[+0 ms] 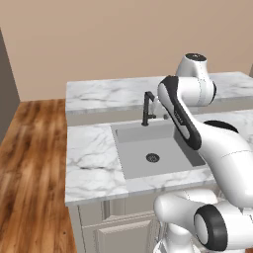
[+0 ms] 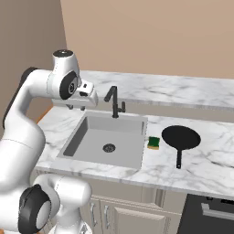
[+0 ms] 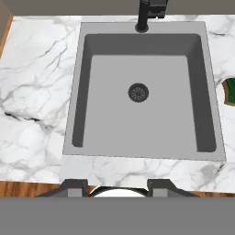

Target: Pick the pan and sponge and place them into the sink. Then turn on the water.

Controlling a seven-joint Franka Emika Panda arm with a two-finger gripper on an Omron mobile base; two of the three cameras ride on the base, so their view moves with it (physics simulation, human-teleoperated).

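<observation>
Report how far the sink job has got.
Done: nothing. The sink holds no item. The pan and the sponge sit on the counter to the basin's right. In hand: nothing; the gripper hangs over the basin. Left: move both in, then open the faucet, which runs no water.

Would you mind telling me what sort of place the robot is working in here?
A kitchen, by the look of it: a sink with a black faucet set in a marble counter, and a pan beside it.

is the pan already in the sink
No, the pan lies on the counter right of the sink, beside the sponge.
</observation>
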